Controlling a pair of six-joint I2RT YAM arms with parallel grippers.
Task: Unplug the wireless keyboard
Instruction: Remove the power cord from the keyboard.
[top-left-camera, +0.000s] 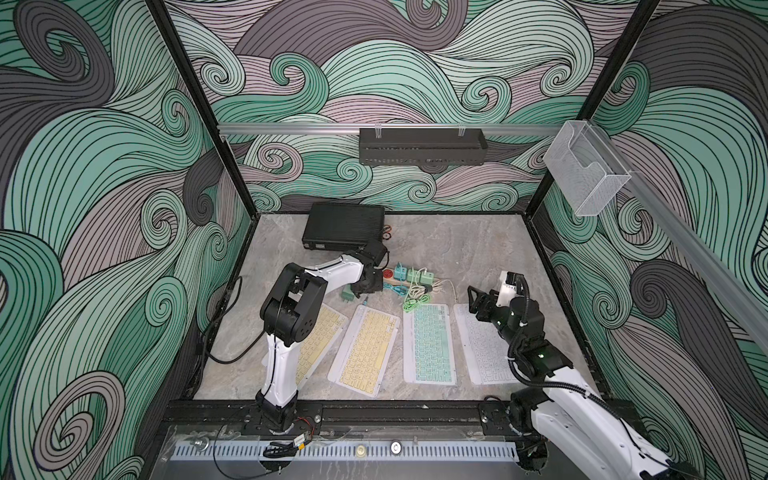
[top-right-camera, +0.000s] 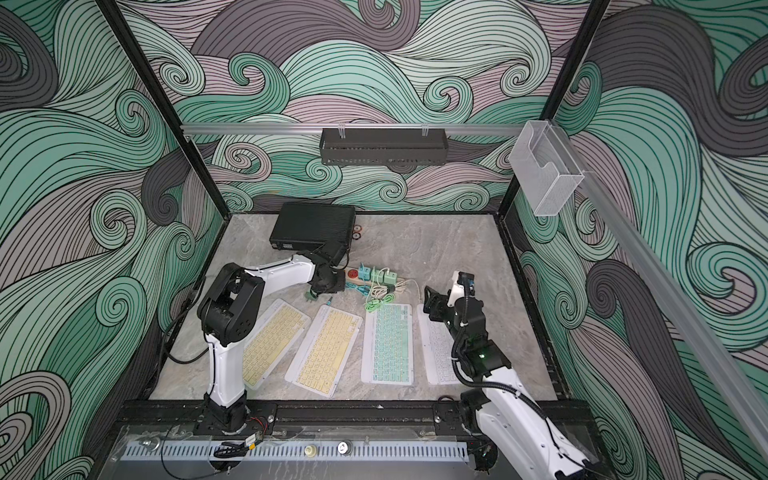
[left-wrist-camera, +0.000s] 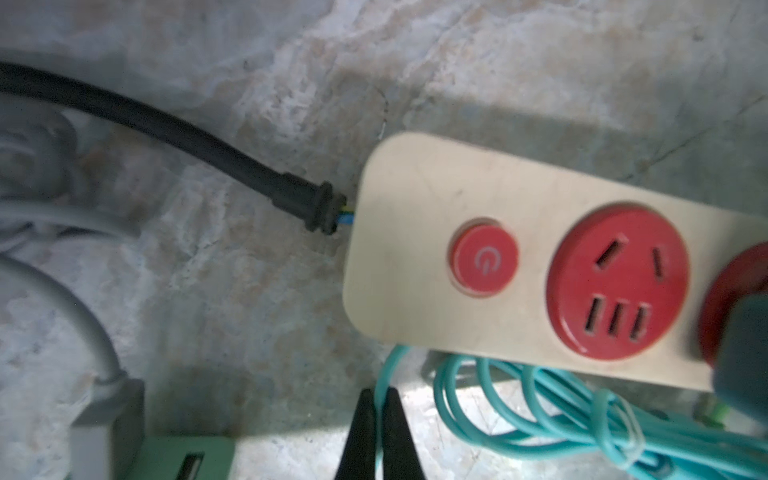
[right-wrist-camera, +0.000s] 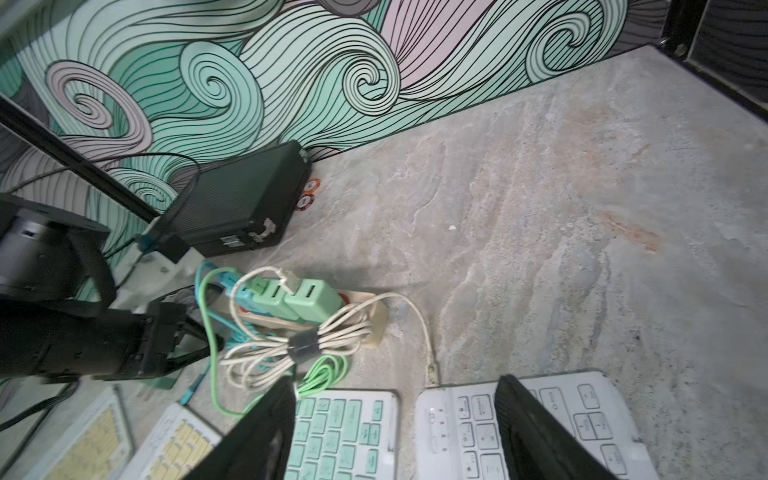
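Four keyboards lie side by side: two yellow ones (top-left-camera: 320, 340) (top-left-camera: 365, 349), a green one (top-left-camera: 430, 345) and a white one (top-left-camera: 482, 349). Behind them is a cream plastic power strip (left-wrist-camera: 415, 249) with red sockets and green chargers (right-wrist-camera: 291, 299). My left gripper (left-wrist-camera: 379, 399) hangs beside the strip's switch end, shut on a teal cable (left-wrist-camera: 498, 399). That cable's far end (top-left-camera: 365, 302) lies at the second yellow keyboard's top edge; whether it is plugged in is unclear. A white cable (right-wrist-camera: 428, 340) reaches the white keyboard. My right gripper (right-wrist-camera: 395, 382) is open above the green and white keyboards.
A black case (top-left-camera: 343, 226) stands at the back left with two poker chips (top-left-camera: 386, 232) beside it. A loose dark green charger (top-left-camera: 348, 294) lies under the left wrist. The strip's black power cord (left-wrist-camera: 166, 124) runs off towards the case. Coiled white and green cables (right-wrist-camera: 291, 353) lie before the strip.
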